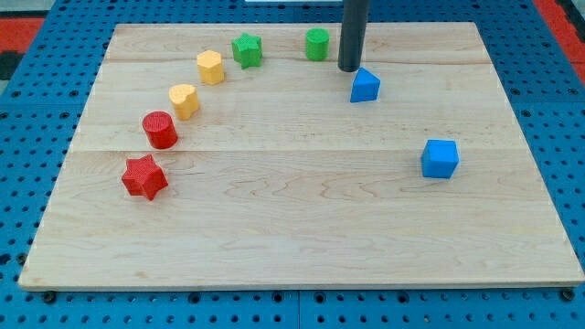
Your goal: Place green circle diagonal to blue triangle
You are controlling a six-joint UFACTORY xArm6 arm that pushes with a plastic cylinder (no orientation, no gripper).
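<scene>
The green circle [317, 43] stands near the view's top, a little right of centre. The blue triangle [365, 86] lies below and to the right of it. My tip [351, 69] rests on the board between them, just right of the green circle and just above-left of the blue triangle. It is close to both; I cannot tell whether it touches either.
A green star [247, 49], a yellow hexagon [210, 67], a yellow heart [184, 100], a red circle [160, 129] and a red star [143, 177] form an arc on the left. A blue cube [440, 158] sits at the right. The wooden board [302, 238] lies on a blue pegboard.
</scene>
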